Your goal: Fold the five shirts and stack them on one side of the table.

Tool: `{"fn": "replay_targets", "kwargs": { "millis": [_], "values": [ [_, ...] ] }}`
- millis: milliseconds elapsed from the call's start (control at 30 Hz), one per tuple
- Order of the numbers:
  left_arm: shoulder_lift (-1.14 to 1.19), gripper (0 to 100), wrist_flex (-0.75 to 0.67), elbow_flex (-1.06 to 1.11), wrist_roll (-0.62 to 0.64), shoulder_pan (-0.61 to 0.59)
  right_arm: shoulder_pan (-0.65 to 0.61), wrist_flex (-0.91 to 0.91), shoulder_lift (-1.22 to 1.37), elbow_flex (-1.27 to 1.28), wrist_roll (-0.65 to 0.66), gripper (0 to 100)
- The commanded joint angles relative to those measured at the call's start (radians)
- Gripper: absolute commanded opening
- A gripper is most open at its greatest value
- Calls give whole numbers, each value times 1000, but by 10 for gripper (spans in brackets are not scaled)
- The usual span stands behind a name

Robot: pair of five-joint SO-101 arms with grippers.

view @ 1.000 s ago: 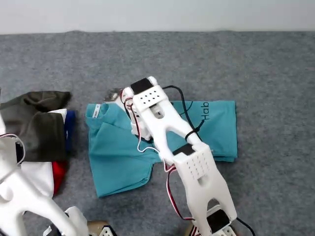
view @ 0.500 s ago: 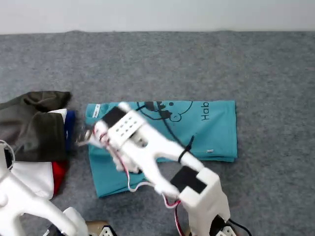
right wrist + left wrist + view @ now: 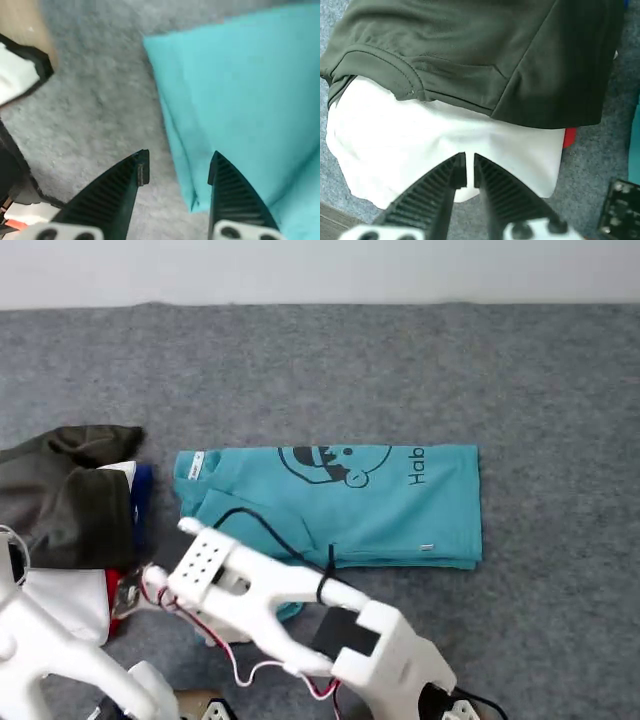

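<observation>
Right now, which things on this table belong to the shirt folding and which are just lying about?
Job: teal shirt, partly folded; dark olive shirt, white shirt, red shirt, blue shirt, piled together; right gripper, open at the teal shirt's edge; left gripper, above the white shirt.
Not the job: grey table cover; pale wall behind.

The spread shirt (image 3: 400,510) lies right of the shirt pile (image 3: 70,502).
</observation>
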Motion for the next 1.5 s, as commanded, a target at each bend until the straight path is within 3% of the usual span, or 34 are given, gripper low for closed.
{"fn": "replay_targets", "kwargs": {
  "millis": [0,267,433,667,767,967,1333,1467],
  "values": [
    [-31,36,-17,-8,-12,-8,-25,-36,-1,-12,8,202],
    [-32,36,-17,-8,-12,-9,-19,-127,5,-9,8,196],
    [-32,36,-17,-8,-12,-9,-19,-137,71,-11,9,111],
    [-32,36,-18,-8,-12,-9,-15,-128,111,-52,9,92],
    [-32,36,-20,-8,-12,-9,-1,-128,111,-98,9,33],
    [-32,36,-20,-8,-14,-9,51,-119,104,-144,9,10],
    [-31,36,-21,-8,-15,-8,189,61,111,-420,9,10],
    [-31,36,-21,-8,-15,-8,251,58,111,-474,58,10]
  ]
}}
